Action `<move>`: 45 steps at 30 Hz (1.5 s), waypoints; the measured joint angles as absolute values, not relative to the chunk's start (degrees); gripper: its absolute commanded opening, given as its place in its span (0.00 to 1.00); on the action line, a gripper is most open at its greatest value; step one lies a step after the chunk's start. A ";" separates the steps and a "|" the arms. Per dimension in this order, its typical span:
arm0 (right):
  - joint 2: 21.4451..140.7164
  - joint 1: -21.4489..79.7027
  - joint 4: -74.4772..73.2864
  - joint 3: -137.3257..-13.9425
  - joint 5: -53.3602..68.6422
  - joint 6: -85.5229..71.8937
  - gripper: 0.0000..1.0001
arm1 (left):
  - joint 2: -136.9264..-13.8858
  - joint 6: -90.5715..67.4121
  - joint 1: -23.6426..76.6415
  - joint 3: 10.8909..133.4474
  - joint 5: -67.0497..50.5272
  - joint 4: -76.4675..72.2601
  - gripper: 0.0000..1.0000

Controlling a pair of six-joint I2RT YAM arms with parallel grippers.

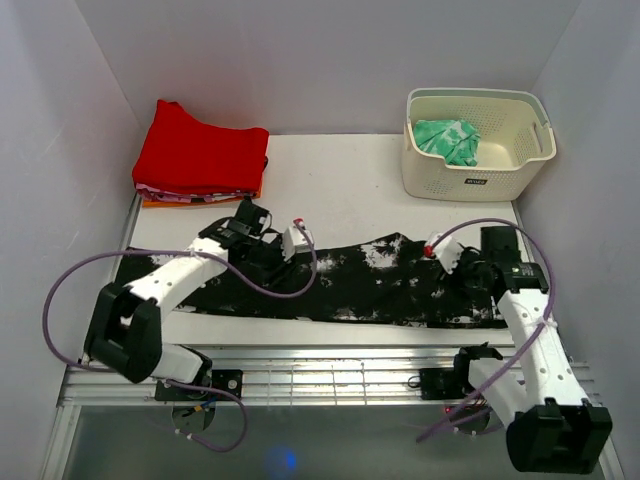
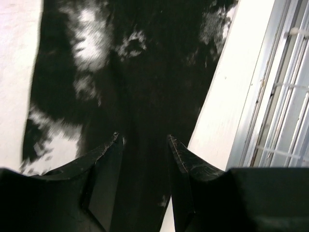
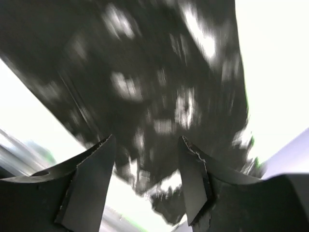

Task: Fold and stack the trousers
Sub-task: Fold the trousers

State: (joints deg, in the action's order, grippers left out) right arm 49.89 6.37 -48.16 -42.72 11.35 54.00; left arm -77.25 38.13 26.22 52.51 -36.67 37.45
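Black trousers [image 1: 400,285] spattered with irregular white, tie-dye-like marks lie stretched flat across the near part of a white table [image 1: 350,190], running left to right as one long, narrow band of thin, soft cloth. The far edge is wavy, the near edge almost straight and just short of the table's front lip.

The left fingers [image 2: 108,164] hang parted over the left stretch of the cloth, grasping nothing. The right fingers [image 3: 94,169] stand likewise released over the right end. Both pairs are black, wedge-shaped and rough at the tips.

At the far left corner sits a folded stack of clothes, plain red on top and pink patterned under it, with an orange edge showing beneath. At the far right stands a cream plastic basket [image 1: 480,165] with slotted walls and cut-out handles, a crumpled green patterned cloth [image 1: 447,140] inside.

The table top is matt and lightly speckled, bordered in front by a ribbed aluminium frame [image 1: 330,370] where the arms are bolted. Purple cables [image 1: 60,290] loop from each arm. Plain pale walls close in the left, right and back.
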 measured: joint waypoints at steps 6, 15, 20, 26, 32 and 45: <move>61.67 -16.73 -55.90 -47.62 17.23 62.13 0.56 | -92.23 29.21 34.85 59.13 -33.76 31.33 0.47; 72.82 -21.41 -55.48 -44.97 18.28 65.06 0.37 | -103.68 19.03 36.23 67.31 -30.48 25.96 0.41; 70.76 -21.41 -53.89 -35.42 14.90 68.12 0.21 | -103.50 19.46 36.23 62.26 -29.45 25.34 0.40; 65.67 -21.41 -52.97 -33.10 14.46 69.67 0.11 | -101.75 21.58 36.14 62.28 -29.65 28.23 0.40; 66.22 -21.39 -52.16 -32.36 14.24 69.97 0.08 | -107.39 14.52 36.29 84.53 -34.26 28.21 0.36; 68.36 -21.34 -51.75 -32.93 13.78 69.43 0.08 | -135.74 -7.16 39.94 108.81 -42.06 16.97 0.50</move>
State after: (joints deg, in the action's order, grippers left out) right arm 68.36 -21.34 -51.75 -32.93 13.78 69.43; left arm -135.74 -7.16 39.94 108.81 -42.06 16.97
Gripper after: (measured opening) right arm 0.143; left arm 0.500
